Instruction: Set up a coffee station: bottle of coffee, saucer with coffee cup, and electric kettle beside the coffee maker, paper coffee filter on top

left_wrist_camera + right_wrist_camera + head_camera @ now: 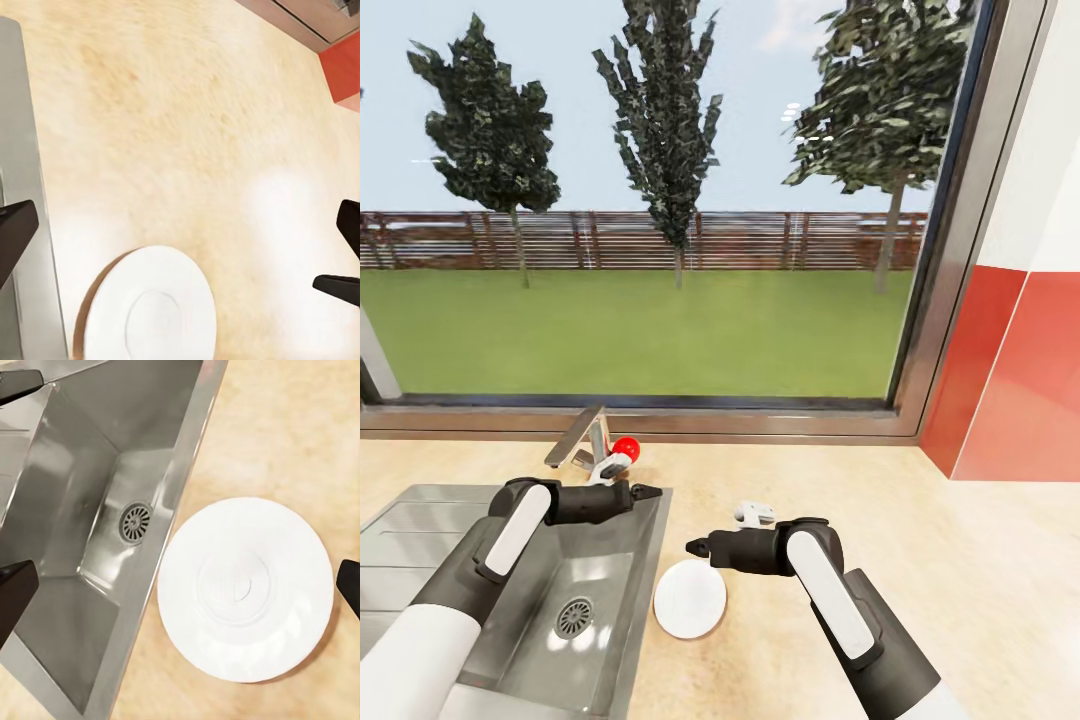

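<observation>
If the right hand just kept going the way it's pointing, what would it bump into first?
Most likely the saucer: it sits centred in the right hand's own camera view, lying flat on the countertop beside the sink. Nothing appears between them, though depth is hard to judge.

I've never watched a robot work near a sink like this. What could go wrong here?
The saucer lies flat on the countertop right at the sink edge; a clumsy nudge could tip it into the basin. Flat plates are hard to pinch, so the right gripper might slip. The cup close behind that arm could get knocked.
</observation>
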Controlling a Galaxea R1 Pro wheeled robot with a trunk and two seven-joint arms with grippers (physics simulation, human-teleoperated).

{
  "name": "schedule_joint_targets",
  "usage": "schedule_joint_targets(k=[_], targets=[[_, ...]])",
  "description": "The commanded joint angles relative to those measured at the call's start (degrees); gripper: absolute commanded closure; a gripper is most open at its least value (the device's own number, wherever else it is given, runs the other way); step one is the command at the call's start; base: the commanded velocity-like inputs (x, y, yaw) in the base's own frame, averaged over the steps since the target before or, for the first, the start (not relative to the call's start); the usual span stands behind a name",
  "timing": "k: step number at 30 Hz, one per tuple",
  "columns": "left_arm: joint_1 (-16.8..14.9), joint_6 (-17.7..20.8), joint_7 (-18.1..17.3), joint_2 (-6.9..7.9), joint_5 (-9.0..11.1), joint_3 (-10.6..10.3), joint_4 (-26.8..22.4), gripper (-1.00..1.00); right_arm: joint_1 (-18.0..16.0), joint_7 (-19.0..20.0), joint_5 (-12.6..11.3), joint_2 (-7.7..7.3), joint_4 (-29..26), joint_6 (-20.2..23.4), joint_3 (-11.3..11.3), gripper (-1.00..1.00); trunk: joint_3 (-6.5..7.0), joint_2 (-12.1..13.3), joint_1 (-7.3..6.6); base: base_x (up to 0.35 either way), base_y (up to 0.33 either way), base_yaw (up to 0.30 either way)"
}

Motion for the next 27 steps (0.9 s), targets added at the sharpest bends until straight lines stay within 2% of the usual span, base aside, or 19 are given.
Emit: schedule_joint_targets(k=[1, 27], targets=[[0.15, 0.03, -0.56, 0.04, -0.53, -0.04, 0.01, -1.00, -0.03, -0.60, -0.57, 0.01, -0.03, 0.10, 0.02, -1.00, -0.03, -0.05, 0.02, 0.000, 0.000, 0.000], [0.77, -0.03, -0.56, 0.04, -0.53, 0.03, 0.02, -1.00, -0.03, -0.60, -0.63, 0.02, -0.03, 0.09, 0.00, -1.00, -0.03, -0.05, 0.02, 0.000, 0.000, 0.000]])
